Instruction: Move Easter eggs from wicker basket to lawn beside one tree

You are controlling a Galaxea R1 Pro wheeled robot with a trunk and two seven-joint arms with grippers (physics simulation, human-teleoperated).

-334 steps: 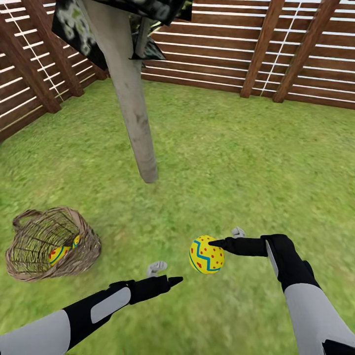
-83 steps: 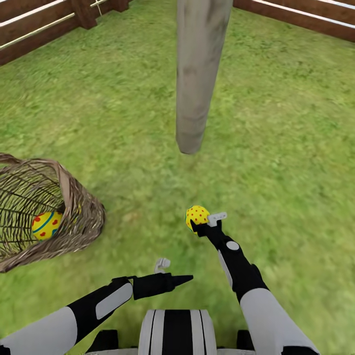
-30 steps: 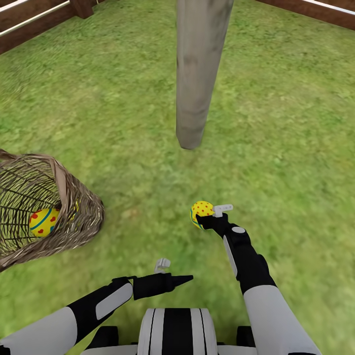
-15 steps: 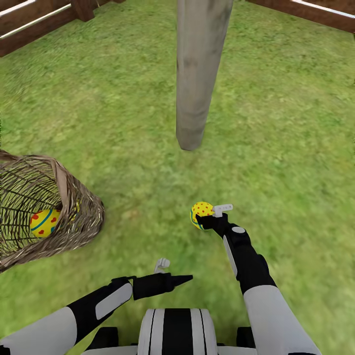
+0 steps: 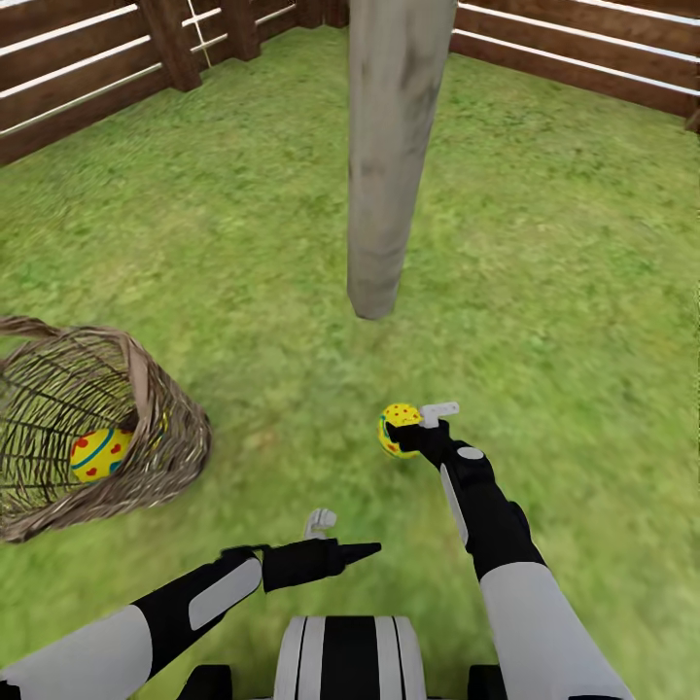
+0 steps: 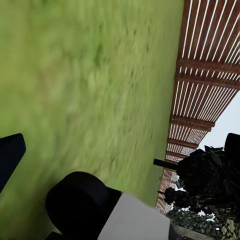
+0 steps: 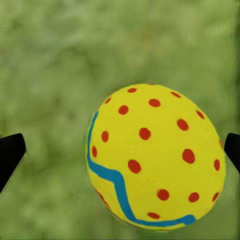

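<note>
Left end effector: nearest the robot, hovering above the lawn in front of the trunk; the head view gives it as one dark pointed tip, and whether its fingers are apart or together cannot be told.
Right end effector: reached forward and down to the grass; in the right wrist view its two dark fingertips stand wide apart at either side of the dotted egg, with a gap on the one side and the other tip at the egg's edge, so it is spread, not clamped.
Dotted egg: yellow with red dots and a blue zigzag band, low on the grass just ahead of the right end effector, near the foot of the tree.
Wicker basket: standing upright on the lawn off to the robot's left, well apart from the dotted egg.
Egg in basket: yellow with red marks and blue bands, seen through the weave.
Tree: pale grey-beige trunk rising from the grass beyond the dotted egg.
Fence: brown horizontal slats closing the far edge of the lawn.
</note>
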